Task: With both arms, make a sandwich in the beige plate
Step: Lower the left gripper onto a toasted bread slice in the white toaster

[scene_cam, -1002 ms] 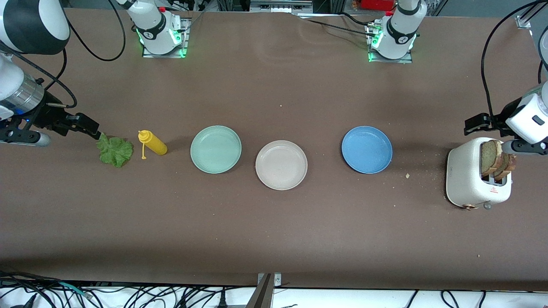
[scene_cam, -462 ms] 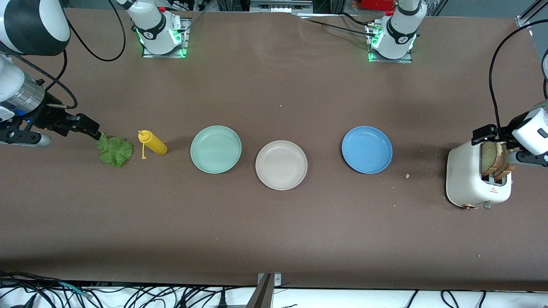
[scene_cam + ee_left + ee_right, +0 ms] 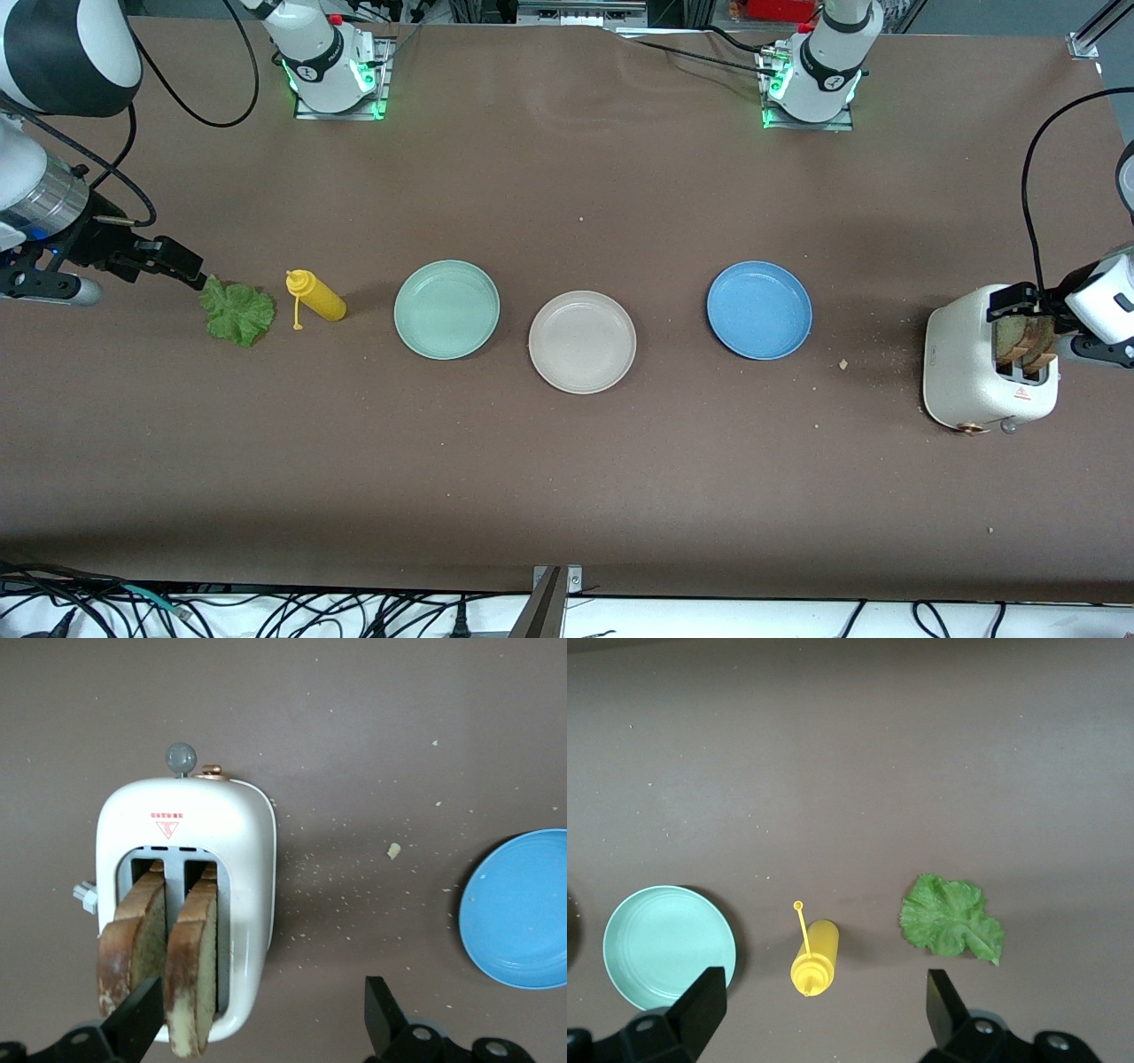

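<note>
The left claw (image 3: 1028,306) is coming down above the toaster (image 3: 961,354), its fingers (image 3: 142,1019) spread wide but not yet around either of the two bread slices (image 3: 190,970) standing in the slots; the right claw (image 3: 182,266) has barely shifted. Nearest the front camera, the beige plate (image 3: 582,372) sits empty at mid-table (image 3: 567,478). A red warning triangle marks the toaster; its writing is unreadable. Slightly farther lie the lettuce leaf (image 3: 237,312), yellow bottle (image 3: 316,297), mint plate (image 3: 446,309) and blue plate (image 3: 759,309). The right claw hovers wide open just beside the lettuce.
</note>
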Controlling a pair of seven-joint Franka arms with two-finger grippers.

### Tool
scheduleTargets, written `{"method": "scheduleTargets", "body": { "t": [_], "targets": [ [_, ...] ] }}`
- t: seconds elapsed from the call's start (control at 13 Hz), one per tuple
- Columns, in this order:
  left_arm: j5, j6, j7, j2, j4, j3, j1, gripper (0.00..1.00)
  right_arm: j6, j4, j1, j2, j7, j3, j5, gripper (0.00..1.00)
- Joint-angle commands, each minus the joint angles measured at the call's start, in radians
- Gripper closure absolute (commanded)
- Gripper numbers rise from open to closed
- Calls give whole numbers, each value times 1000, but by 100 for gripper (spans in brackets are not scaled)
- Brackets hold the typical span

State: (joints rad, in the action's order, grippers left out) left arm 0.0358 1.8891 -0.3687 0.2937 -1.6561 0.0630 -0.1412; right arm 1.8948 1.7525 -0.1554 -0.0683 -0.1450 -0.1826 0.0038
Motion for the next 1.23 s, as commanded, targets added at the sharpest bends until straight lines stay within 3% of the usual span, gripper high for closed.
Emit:
{"method": "scheduleTargets", "body": {
  "t": [0.0,0.92,1.08,1.16],
  "targets": [
    [-10,31,-65,25,-1,-9,-34,0,-19,-14,-7,-4,8,-3,5,0],
    [-51,94,-95,81,-43,-9,-73,1,-19,-13,-7,-4,8,-3,5,0],
    [-51,91,-93,82,-60,-9,-80,21,-19,-13,-7,-4,5,-3,5,0],
    [-51,88,-93,84,-62,-9,-107,49,-19,-14,-7,-4,5,-3,5,0]
  ]
}}
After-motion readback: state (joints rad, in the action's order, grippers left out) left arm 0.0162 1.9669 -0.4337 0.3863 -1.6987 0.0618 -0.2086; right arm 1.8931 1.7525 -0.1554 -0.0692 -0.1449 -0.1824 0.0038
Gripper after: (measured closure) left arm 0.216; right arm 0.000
